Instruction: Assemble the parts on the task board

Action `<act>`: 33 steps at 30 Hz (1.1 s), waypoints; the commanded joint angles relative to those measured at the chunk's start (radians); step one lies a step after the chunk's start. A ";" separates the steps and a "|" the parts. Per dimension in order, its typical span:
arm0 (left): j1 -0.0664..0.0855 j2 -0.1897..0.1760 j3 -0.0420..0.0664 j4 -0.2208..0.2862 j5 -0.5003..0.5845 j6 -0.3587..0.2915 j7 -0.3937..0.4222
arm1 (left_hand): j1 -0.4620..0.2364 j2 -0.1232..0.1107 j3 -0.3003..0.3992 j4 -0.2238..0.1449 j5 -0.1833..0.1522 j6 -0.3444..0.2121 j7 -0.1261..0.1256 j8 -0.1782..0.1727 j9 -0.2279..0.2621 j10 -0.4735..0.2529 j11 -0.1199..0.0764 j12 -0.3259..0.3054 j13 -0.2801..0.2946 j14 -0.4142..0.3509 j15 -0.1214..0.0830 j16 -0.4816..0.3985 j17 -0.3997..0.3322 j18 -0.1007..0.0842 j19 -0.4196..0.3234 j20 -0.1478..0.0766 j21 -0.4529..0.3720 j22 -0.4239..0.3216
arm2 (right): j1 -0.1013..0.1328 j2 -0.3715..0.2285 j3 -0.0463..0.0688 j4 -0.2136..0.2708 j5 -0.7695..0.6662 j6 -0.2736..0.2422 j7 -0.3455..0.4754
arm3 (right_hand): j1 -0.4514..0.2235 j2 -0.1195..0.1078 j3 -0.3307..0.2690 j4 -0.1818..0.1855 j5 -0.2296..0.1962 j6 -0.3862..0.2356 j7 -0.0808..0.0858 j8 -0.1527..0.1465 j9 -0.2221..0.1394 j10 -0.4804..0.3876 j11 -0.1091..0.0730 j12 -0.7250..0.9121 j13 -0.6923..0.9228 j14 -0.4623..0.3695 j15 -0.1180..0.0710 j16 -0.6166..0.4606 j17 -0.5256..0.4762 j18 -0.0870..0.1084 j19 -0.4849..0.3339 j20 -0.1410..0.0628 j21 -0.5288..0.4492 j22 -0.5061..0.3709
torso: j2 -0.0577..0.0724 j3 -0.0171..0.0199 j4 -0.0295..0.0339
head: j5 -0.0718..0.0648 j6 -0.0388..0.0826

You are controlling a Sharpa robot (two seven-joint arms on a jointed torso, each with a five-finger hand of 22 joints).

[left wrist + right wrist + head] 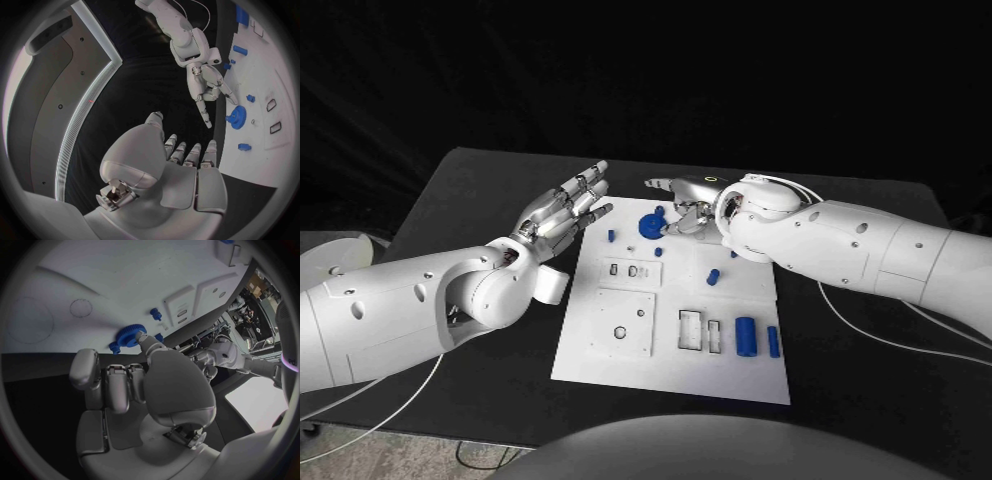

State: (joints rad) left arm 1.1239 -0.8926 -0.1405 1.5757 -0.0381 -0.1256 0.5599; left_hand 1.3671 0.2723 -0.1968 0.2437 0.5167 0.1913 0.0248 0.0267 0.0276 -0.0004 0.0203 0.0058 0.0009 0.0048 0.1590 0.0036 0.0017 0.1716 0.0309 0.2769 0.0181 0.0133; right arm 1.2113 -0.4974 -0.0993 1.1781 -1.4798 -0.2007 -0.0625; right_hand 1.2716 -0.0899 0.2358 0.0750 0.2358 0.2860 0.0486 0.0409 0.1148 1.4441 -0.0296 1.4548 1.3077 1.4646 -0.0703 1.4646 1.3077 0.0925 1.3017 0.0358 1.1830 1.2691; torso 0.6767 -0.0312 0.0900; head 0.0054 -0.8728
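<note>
The white task board [620,340] lies in the middle of the table. A blue gear [651,226] [237,117] [128,335] stands near its far edge. My right hand [687,207] [209,87] [134,390] hovers just right of the gear with its fingers bent; its thumb tip touches the gear's rim without gripping it. My left hand [565,212] [165,170] is raised beside the board's far left corner, with its fingers spread and nothing in it. More blue parts lie on the board: a small peg [612,236], two small pieces [714,276], a cylinder [747,336] and a bar [773,341].
The board has raised plates with slots [633,271] and rectangular recesses [692,329]. The black table [488,200] surrounds the board. A cable [877,330] runs from my right arm over the table to the right of the board.
</note>
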 commanded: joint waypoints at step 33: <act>-0.007 -0.006 -0.002 0.013 0.001 0.010 0.050 | 0.016 0.000 0.016 -0.034 0.028 0.027 -0.013 0.009 0.004 0.013 0.029 -0.002 0.003 0.007 0.013 0.004 0.003 0.008 0.013 0.008 0.016 0.006 | -0.012 -0.500 -0.011 0.231 0.019 -0.145 0.102 | -0.012 0.024 -0.113 0.108 -0.087 0.398 0.002 0.055 0.060 0.126 -0.008 0.115 0.262 0.095 -0.024 0.068 0.220 -0.048 0.170 -0.016 0.235 0.199 | -0.006 -0.0035 -0.0210 | 0.000 0.000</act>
State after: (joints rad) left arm 1.1174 -0.9004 -0.1425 1.5872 -0.0376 -0.1261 0.5895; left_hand 1.3762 0.2735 -0.1825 0.2156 0.5395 0.2161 0.0174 0.0407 0.0321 0.0123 0.0399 0.0058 0.0035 0.0119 0.1661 0.0036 0.0039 0.1714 0.0380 0.2840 0.0297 0.0180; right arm 1.2027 -0.9995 -0.1107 1.4142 -1.4422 -0.3325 0.0062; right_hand 1.2502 -0.0656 0.1257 0.1795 0.1469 0.6798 0.0508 0.0926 0.1735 1.4659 -0.0366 1.5672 1.3074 1.4665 -0.0899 1.5361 1.3074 0.0601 1.4682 0.0266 1.4218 1.3078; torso 0.6708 -0.0345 0.0685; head 0.0080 -0.8728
